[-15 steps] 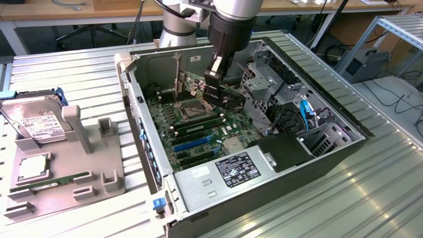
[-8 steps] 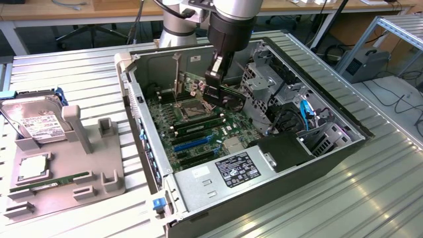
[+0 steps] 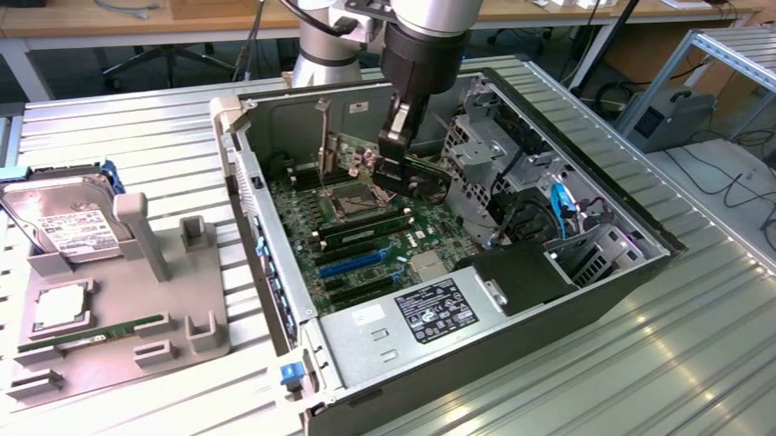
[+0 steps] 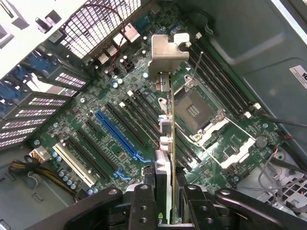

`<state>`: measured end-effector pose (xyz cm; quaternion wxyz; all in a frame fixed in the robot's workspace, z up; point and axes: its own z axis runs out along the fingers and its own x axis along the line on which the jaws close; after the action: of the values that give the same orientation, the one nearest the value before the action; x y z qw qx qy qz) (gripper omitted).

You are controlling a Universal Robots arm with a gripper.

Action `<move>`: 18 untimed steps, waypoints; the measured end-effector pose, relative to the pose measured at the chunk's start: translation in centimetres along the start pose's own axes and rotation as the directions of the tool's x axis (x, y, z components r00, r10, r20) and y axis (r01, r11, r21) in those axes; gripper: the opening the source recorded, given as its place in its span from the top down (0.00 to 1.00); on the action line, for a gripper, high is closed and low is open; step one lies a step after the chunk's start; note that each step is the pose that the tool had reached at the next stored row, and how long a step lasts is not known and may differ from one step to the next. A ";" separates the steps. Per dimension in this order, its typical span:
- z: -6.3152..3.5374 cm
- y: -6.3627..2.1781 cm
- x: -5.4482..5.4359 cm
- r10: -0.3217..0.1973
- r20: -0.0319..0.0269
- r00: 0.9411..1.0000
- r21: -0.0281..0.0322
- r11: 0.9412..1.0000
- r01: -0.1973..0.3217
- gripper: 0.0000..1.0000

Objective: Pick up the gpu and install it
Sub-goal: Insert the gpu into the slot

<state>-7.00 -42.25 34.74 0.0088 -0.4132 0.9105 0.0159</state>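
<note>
A ribbed metal table (image 3: 679,363) carries an open PC case (image 3: 582,300) lying on its side, with the motherboard (image 4: 144,86) facing up. At the exterior view's left a grey tray (image 3: 134,227) on the same table holds a hard drive (image 3: 67,227) and a RAM stick (image 3: 97,331). Behind stand wooden desks (image 3: 73,18), and an aluminium frame (image 3: 728,54) rises at the exterior view's right, with loose cables on the floor near it. The arm reaches down into the case, and the gripper (image 3: 394,168) is clenched on the gpu (image 4: 167,127). In the wrist view the card stands edge-on between the two black fingers (image 4: 144,206). It runs away from them to its silver bracket (image 4: 168,52) at the far end, which points toward the fan grille of the case. The gpu hangs over the board just beside the CPU socket (image 4: 196,109), crossing above the black slots at an angle to them. The blue slot (image 4: 117,136) lies bare to one side, apart from the card
</note>
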 end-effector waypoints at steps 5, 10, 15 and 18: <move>0.01 0.00 0.0 -0.026 -0.001 1.000 -0.001 1.000 0.026 0.73; 0.02 0.00 0.0 -0.048 -0.001 0.999 -0.001 0.999 0.048 0.73; 0.02 0.00 0.0 -0.074 -0.002 0.997 -0.002 0.997 0.074 0.73; 0.03 0.00 0.0 -0.090 -0.002 0.996 -0.003 0.996 0.090 0.73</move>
<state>-7.00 -42.25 34.71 0.0080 -0.4539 0.8909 0.0163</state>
